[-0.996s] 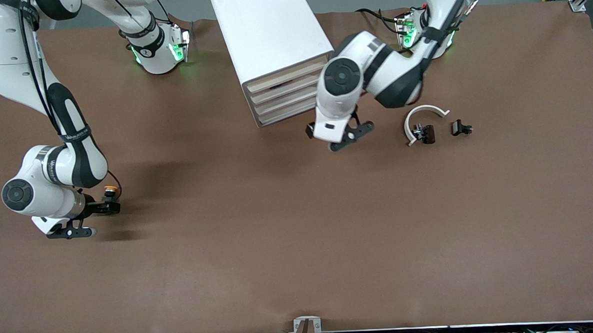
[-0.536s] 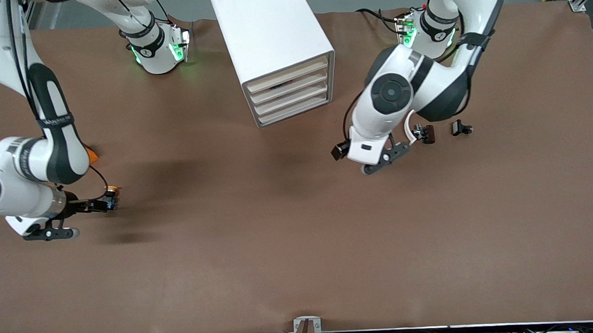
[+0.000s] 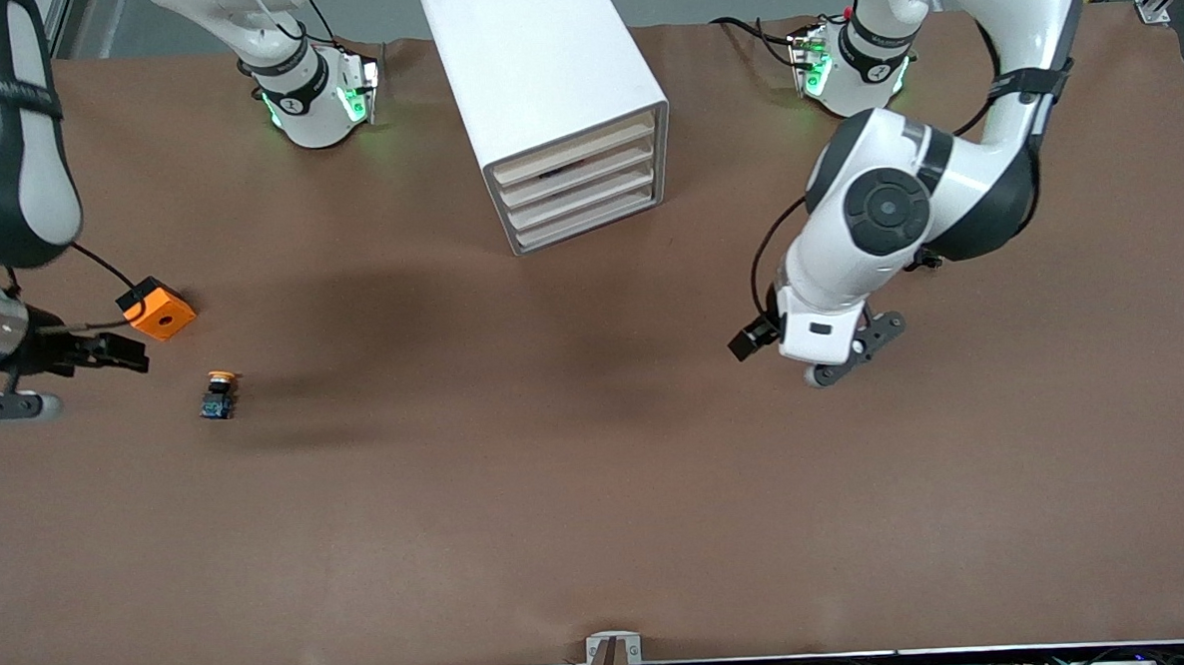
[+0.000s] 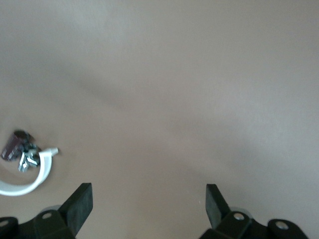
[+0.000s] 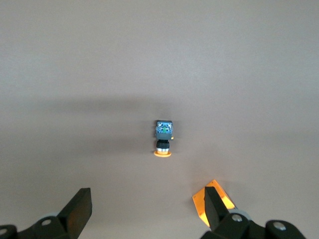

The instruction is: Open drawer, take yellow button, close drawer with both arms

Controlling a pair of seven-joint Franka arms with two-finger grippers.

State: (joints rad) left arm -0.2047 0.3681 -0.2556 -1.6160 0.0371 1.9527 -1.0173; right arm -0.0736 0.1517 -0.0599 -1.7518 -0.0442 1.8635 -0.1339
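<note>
- Your button (image 3: 219,394) lies on its side on the bare tabletop (image 3: 559,494) toward the right arm's end, free of any grip and nearer the front camera than the orange block (image 3: 156,309).
- Your right end effector (image 3: 54,374) hangs over the tabletop just beside the button, fingers (image 5: 75,211) spread apart and empty; the wrist view keeps the button centred, so the drop looks deliberate.
- The drawer (image 3: 572,151) sits flush in the cabinet (image 3: 541,85); judge the closing step done.
- Your left end effector (image 3: 837,347) hovers over bare tabletop, fingers (image 4: 79,205) wide apart, holding nothing, near the white curved piece (image 4: 30,174).
</note>
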